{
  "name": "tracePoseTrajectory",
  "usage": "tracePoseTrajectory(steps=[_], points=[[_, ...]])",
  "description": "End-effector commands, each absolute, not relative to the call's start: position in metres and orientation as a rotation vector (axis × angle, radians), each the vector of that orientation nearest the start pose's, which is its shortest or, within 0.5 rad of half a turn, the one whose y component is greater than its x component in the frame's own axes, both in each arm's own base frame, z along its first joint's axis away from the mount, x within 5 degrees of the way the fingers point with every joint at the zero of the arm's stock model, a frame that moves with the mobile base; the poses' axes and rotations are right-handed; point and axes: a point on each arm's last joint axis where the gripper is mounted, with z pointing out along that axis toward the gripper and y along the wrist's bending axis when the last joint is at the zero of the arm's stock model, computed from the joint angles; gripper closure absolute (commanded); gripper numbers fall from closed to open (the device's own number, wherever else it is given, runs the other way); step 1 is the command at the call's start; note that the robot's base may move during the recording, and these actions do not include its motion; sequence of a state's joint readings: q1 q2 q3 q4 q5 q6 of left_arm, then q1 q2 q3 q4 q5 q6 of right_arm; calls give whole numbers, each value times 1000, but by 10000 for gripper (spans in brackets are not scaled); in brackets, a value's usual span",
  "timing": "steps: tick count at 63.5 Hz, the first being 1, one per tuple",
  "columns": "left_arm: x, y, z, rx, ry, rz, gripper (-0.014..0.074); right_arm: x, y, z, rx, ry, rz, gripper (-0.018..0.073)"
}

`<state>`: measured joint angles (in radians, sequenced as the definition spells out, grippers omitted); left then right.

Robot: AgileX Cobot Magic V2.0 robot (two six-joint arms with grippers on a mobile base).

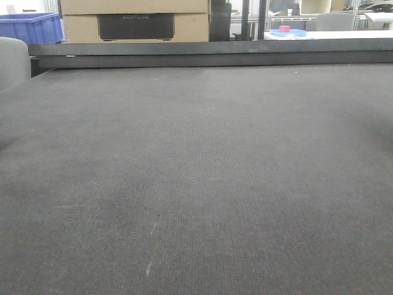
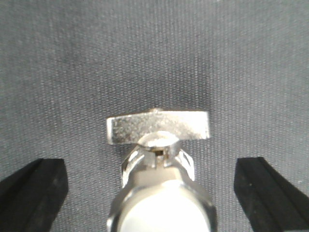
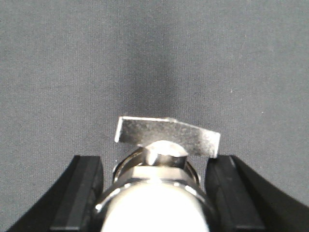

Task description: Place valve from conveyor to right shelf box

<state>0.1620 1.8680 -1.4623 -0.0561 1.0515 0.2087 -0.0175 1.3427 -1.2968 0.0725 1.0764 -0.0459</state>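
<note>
Matte black end effector fingers (image 2: 34, 188)

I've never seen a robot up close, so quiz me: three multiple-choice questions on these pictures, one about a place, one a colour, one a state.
1. Where is the valve in the left wrist view? A. on the conveyor, between the fingers of the left hand; B. inside a box; C. on a shelf.
2. What colour is the bin beyond the conveyor in the front view? A. red; B. blue; C. yellow.
3. The left hand is: A. clamped on the valve; B. open; C. out of view.
Answers: A, grey weave lies under it and a black finger on each side; B, its wall is blue; B, conveyor shows between each finger and the valve.
</note>
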Motion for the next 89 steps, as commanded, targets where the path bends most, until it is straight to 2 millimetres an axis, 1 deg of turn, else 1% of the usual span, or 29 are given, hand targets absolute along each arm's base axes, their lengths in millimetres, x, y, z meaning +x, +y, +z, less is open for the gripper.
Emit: tracePoseTrajectory(steps=[1, 8, 13, 19, 20, 22, 23, 30, 35, 41, 48, 52, 58, 65, 66, 70, 74, 82, 89], points=[[379, 58, 236, 24, 2929, -35, -3, 270, 0, 372, -19, 2530, 57, 717], [380, 58, 237, 24, 2926, -34, 11, 270, 0, 372, -19, 2530, 57, 717], [380, 58, 237, 24, 2926, -34, 76, 270, 0, 372, -19, 2530, 57, 717], [380, 58, 237, 24, 2926, -34, 259, 270, 0, 372, -19, 2530, 57, 717], [380, 58, 237, 24, 2926, -34, 312, 270, 0, 372, -19, 2530, 57, 717], [379, 58, 237, 24, 2928, -34, 386, 270, 0, 372, -19, 2530, 57, 717], [379, 58, 237, 24, 2928, -34, 444, 270, 0, 372, -19, 2530, 57, 717], [378, 57, 242, 24, 2921, -33, 712, 269, 0, 371, -19, 2535, 57, 717], [375, 57, 249, 25, 2903, -28, 708, 269, 0, 371, -20, 2537, 57, 717], [368, 55, 265, 22, 2879, -30, 708, 269, 0, 372, -20, 2537, 57, 717], [354, 50, 295, 10, 2809, -42, 708, 268, 1, 374, -23, 2542, 62, 717], [344, 44, 314, 3, 2758, -40, 708, 267, 4, 377, -36, 2547, 66, 717], [331, 32, 345, 43, 2708, -41, 708, 265, 10, 384, -70, 2539, 76, 717], [322, 16, 379, 53, 2660, -37, 708, 265, 23, 400, -126, 2494, 99, 717], [322, 14, 386, 50, 2636, -29, 708, 264, 25, 403, -135, 2482, 102, 717], [321, 7, 406, 43, 2571, 2, 708, 263, 32, 413, -170, 2456, 117, 717], [319, -3, 426, 57, 2503, 12, 708, 261, 39, 426, -201, 2414, 131, 717], [311, -21, 456, 75, 2399, -20, 708, 255, 51, 453, -248, 2332, 159, 717], [304, -34, 473, 101, 2340, -55, 708, 250, 53, 473, -240, 2264, 184, 717]])
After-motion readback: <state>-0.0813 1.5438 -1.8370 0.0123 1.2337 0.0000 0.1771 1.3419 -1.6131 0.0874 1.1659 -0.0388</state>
